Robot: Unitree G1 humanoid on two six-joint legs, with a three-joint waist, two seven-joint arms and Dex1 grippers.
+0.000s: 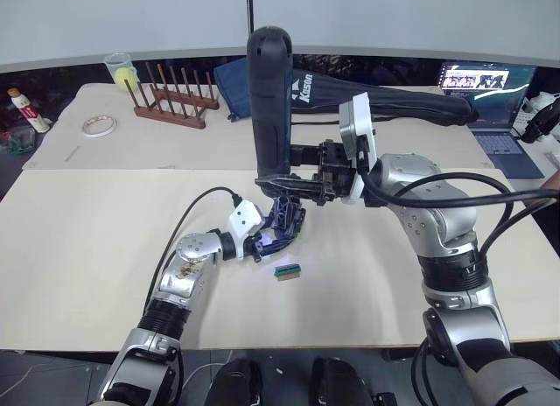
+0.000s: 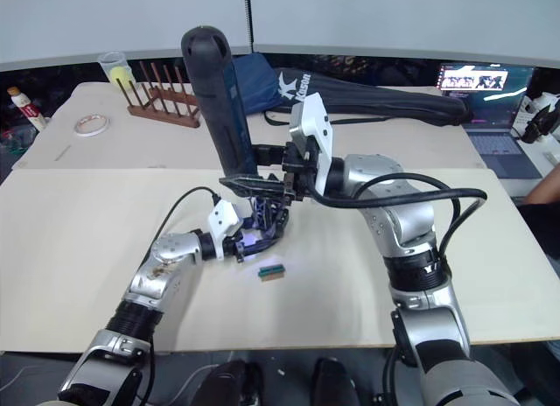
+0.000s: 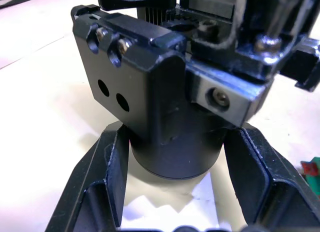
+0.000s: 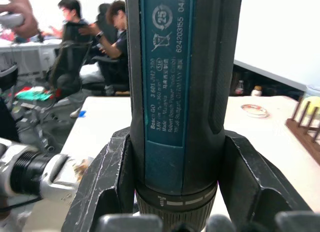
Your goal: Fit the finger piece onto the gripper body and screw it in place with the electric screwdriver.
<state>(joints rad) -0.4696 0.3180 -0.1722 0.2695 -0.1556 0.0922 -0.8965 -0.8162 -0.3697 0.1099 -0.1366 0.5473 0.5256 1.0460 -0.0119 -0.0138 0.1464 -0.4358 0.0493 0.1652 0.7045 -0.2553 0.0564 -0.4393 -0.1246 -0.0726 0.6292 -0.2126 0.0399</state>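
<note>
The electric screwdriver (image 1: 269, 100) stands upright over the middle of the table, and my right gripper (image 1: 293, 185) is shut on its lower handle (image 4: 175, 92). Its silver bit (image 3: 274, 19) points down onto the top of the gripper body (image 3: 145, 92). That black blocky part sits on the table with its round base between the fingers of my left gripper (image 3: 180, 157), which is shut on it. I cannot pick out the finger piece on its own; the top of the body is hidden by the screwdriver and my right fingers.
A small green-and-brown block (image 1: 287, 270) lies just in front of the gripper body. At the back stand a wooden rack (image 1: 175, 100), a tape roll (image 1: 99, 125), a long black bag (image 1: 394, 100) and a laptop (image 1: 490, 100). Seated people (image 4: 115, 37) show beyond the table.
</note>
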